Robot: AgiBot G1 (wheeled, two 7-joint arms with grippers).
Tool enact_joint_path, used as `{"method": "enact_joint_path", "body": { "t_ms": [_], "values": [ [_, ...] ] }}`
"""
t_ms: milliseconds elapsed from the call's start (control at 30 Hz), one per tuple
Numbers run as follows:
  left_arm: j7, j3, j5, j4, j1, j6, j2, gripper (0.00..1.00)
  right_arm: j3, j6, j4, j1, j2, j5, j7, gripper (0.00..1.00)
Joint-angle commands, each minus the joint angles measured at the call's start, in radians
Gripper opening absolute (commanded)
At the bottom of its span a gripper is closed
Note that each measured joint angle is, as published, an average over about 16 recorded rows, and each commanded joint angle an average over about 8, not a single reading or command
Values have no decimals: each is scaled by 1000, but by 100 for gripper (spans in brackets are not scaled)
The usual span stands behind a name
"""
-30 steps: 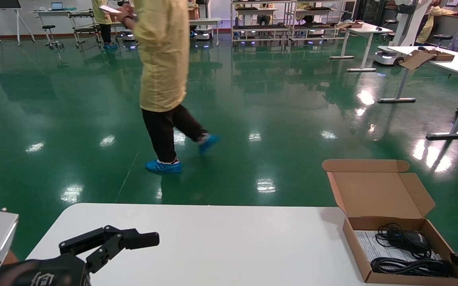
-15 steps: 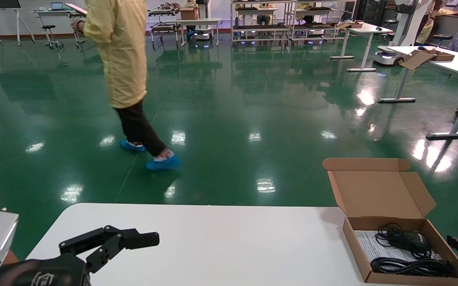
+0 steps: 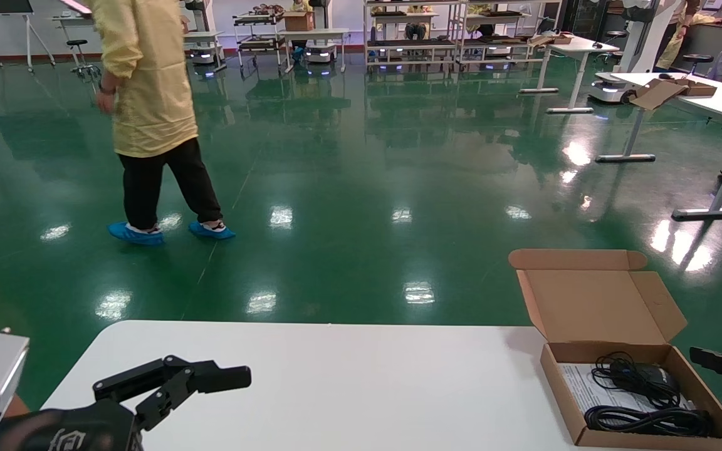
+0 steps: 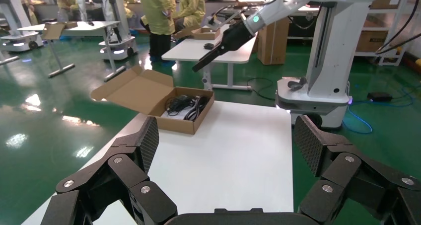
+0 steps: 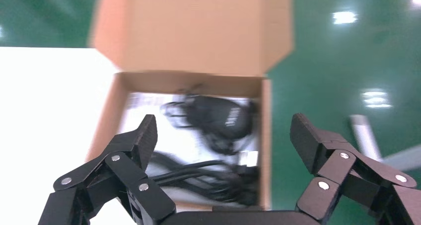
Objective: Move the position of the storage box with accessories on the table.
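Box lid-end away from robot

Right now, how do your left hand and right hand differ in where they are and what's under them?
The left hand is high over bare table, far from the storage box. The right hand is raised above the storage box, with coiled cables below it. Both are open and hold nothing.
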Motion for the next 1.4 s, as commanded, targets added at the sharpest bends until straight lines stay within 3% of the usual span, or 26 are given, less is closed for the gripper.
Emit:
{"method": "enact_joint_path", "body": {
  "t_ms": [33, 200, 367, 767, 1400],
  "values": [
    [0, 0, 0, 0, 0, 0, 0, 100, -4, -70, 9, 23, 20, -4, 8, 100],
    [0, 0, 0, 0, 0, 0, 0, 100, 19, -238, 20, 72, 60, 27, 48, 100],
    [0, 0, 0, 0, 0, 0, 0, 100, 42, -317, 26, 97, 76, 56, 64, 100],
    [0, 0, 0, 0, 0, 0, 0, 100, 54, -283, 62, 58, 68, 59, 48, 100],
    [0, 0, 0, 0, 0, 0, 0, 100, 241, -337, 434, -174, 78, 155, -21, 100]
  ]
}}
